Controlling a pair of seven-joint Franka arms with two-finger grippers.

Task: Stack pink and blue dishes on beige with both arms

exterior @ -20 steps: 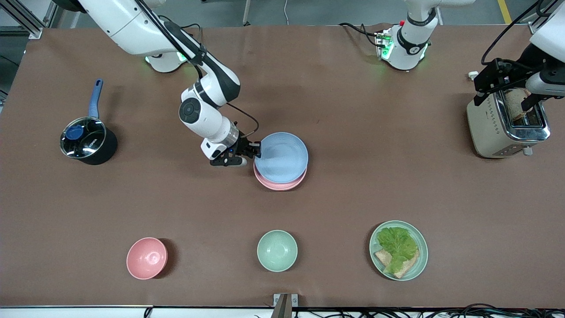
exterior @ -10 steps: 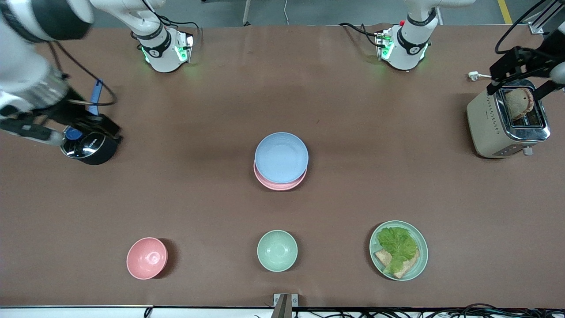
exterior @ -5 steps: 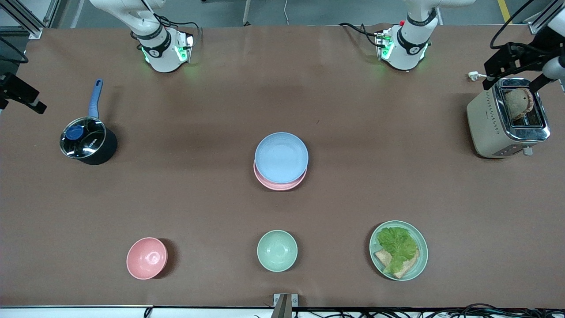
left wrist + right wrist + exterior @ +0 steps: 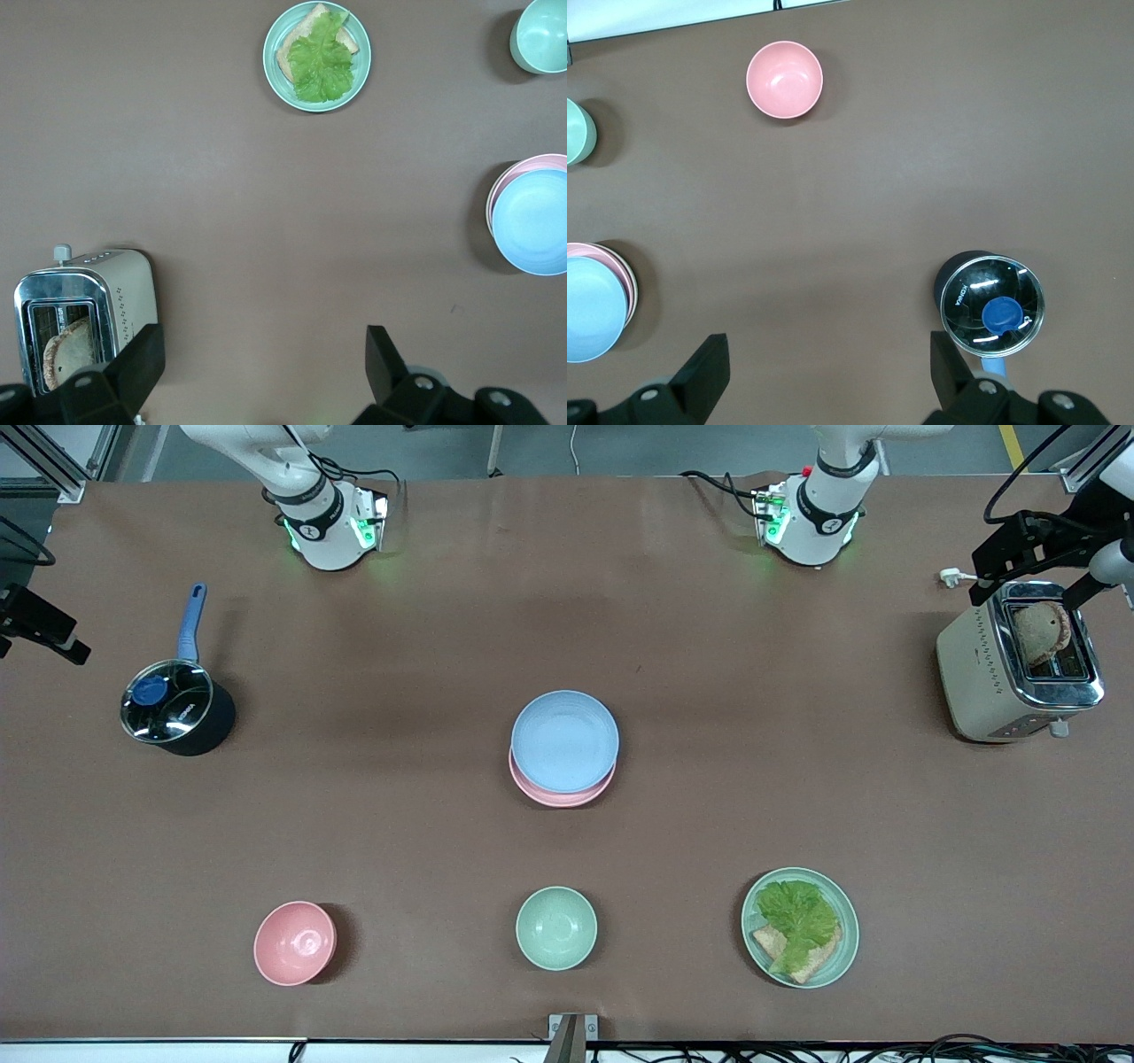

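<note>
arms: you see white shells [image 4: 310, 505], black bands
bases: green lights [image 4: 775, 527]
cables: black
grippers: black fingers [image 4: 142, 359]

Two stacked plates [image 4: 564, 748] mid-bench [image 4: 797, 797], two bowls [image 4: 556, 927] and food plate [image 4: 800, 926] nearer the camera, pot [image 4: 177, 708] and toaster [image 4: 1019, 669] at the ends.

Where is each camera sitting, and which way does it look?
Front view: high across the table, facing both arm bases; light blue round plate on pale pink plate.
Left wrist view: above the silver toaster, looking straight down; open left gripper shows.
Right wrist view: above the black lidded saucepan, looking down; open right gripper shows.
All share the plate stack.
</note>
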